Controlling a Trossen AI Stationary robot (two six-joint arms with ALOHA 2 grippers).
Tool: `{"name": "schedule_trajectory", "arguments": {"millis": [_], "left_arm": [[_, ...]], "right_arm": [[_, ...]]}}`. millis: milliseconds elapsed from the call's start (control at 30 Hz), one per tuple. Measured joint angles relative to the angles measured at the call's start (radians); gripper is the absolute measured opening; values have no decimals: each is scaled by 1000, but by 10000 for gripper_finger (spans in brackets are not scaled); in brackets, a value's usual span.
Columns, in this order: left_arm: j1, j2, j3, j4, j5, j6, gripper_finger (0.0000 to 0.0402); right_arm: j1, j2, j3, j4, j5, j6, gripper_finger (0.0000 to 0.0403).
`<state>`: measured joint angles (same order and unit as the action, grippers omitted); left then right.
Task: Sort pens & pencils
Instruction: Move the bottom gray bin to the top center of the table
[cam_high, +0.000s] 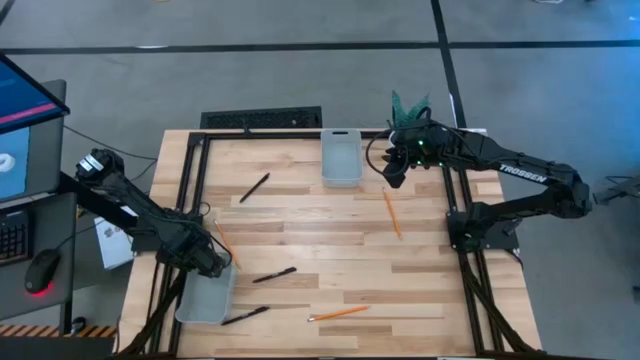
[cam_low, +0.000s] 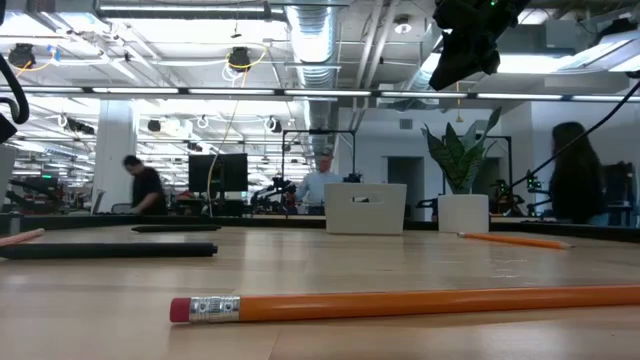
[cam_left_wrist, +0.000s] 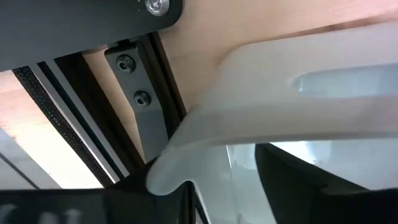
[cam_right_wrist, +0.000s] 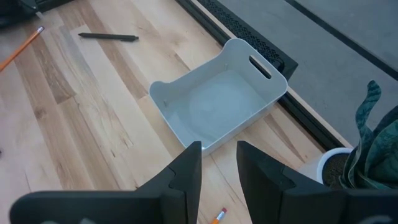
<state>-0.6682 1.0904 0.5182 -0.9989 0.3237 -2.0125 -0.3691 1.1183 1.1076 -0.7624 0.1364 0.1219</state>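
Little is sorted, by my reckoning: the far tray (cam_high: 340, 157) looks empty, and I cannot see into the near tray (cam_high: 207, 297). Three pens (cam_high: 254, 187) and three pencils (cam_high: 392, 213) lie scattered on the surface (cam_high: 300, 225); one pencil rests beside my left pincer (cam_high: 210, 262), whose fingers I cannot make out. My right pincer (cam_right_wrist: 219, 167) hovers parted and empty by the far tray. My right arm reads "TROSSEN" (cam_high: 523, 172).

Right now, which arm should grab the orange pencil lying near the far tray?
Probably the right arm. Its claw hangs open just beside that pencil, near the far tray. The left claw is far off, over the near tray.
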Motion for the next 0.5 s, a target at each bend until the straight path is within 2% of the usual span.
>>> {"name": "schedule_trajectory", "arguments": {"millis": [267, 500], "left_arm": [[0, 0, 0, -1, -78, -32, 90], [0, 0, 0, -1, -84, -37, 53]], "right_arm": [[0, 0, 0, 0, 0, 0, 123], [0, 0, 0, 0, 0, 0, 123]]}}
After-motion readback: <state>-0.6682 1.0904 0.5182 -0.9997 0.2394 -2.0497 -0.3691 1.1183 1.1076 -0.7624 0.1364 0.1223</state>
